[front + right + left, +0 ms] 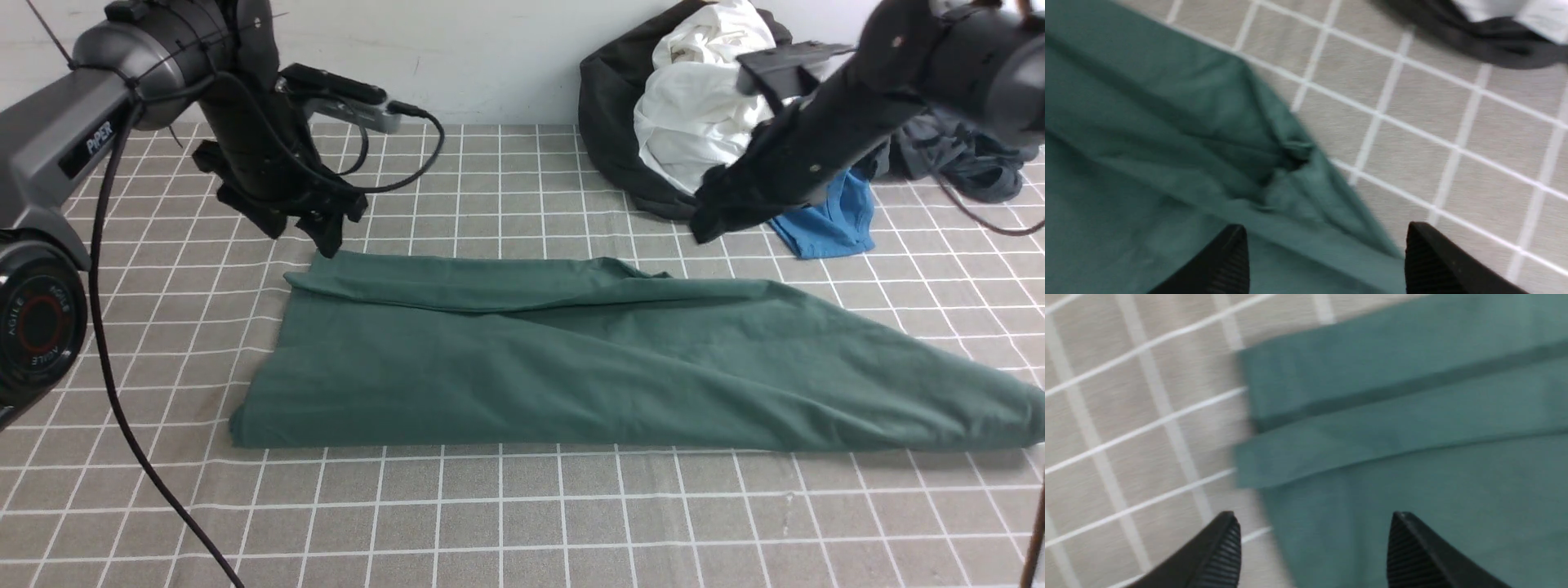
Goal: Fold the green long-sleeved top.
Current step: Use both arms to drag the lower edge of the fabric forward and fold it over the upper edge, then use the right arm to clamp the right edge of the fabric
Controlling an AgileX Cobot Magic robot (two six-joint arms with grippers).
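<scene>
- Dark green long-sleeved fabric top (571,367) lies flat mid-table on grey checked cloth (490,523).
- Left black gripper (326,233), jaws spread, empty, over its far-left corner.
- Right black gripper (706,224), likewise spread, above its far edge.
- Heaped black, white, blue clothes (694,106) far right.

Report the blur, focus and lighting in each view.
Front view: sharp except for the motion-blurred right gripper, and evenly lit, with only a thin shadow under the near edge of the green top. Left wrist view: smeared, the checked cloth has soft lines, but the left gripper looks crisp. Right wrist view: similar blur around the right gripper. No glare in any view.
</scene>
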